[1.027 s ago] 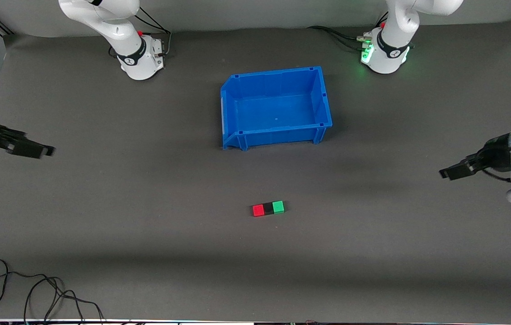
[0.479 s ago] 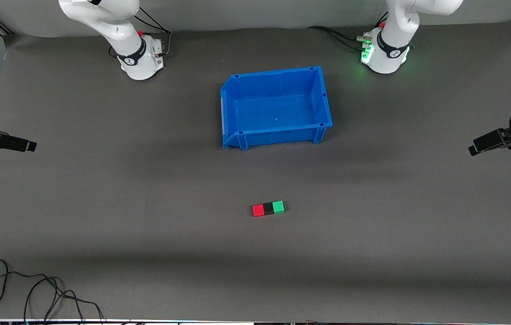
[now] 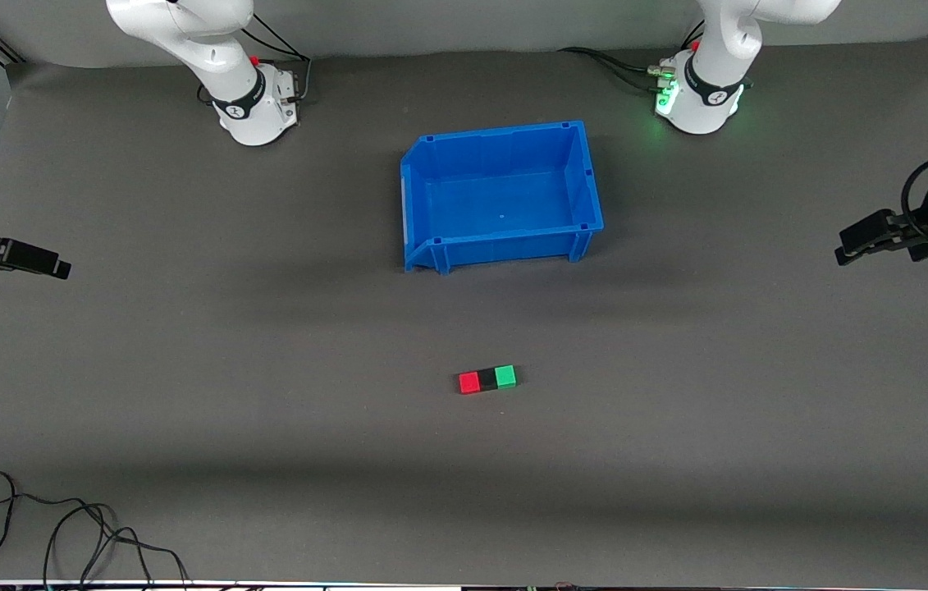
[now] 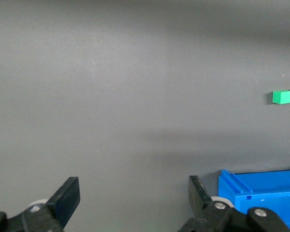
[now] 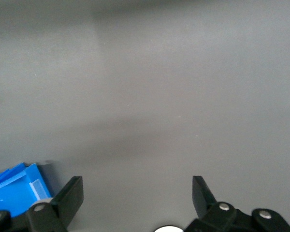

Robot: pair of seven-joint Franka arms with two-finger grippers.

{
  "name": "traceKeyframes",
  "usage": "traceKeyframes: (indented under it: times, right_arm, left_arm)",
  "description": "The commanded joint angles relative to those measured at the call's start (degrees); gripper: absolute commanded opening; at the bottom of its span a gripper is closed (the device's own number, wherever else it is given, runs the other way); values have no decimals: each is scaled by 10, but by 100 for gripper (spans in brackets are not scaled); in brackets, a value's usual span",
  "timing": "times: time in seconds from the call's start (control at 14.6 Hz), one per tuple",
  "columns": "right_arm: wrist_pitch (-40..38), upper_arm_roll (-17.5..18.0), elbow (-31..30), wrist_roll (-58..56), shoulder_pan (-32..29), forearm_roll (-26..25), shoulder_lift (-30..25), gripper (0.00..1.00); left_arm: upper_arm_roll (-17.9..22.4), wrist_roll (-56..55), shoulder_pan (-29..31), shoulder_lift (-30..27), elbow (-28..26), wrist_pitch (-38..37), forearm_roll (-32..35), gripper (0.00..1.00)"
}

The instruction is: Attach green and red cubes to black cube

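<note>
A red cube, a black cube and a green cube sit joined in one row on the grey mat, nearer to the front camera than the blue bin. The green cube also shows in the left wrist view. My left gripper is open and empty, up over the mat at the left arm's end of the table; in its own view it holds nothing. My right gripper is open and empty over the right arm's end; in its own view it holds nothing.
An empty blue bin stands mid-table between the arm bases and the cubes; parts show in the left wrist view and the right wrist view. A black cable lies at the mat's near corner at the right arm's end.
Both grippers pulled outward to the table's ends a second ago; since half a second ago they have shifted only slightly. The three cubes have not moved.
</note>
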Motion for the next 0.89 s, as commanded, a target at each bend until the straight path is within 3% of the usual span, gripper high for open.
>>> traceKeyframes:
  times: [0.0, 0.82]
  right_arm:
    - [59, -1, -103, -16, 6, -18, -70, 100]
    - [62, -1, -113, -17, 5, -19, -78, 100]
  left_arm:
    - [-93, 9, 87, -56, -68, 27, 16, 100]
    - [-95, 13, 83, -71, -57, -39, 18, 100]
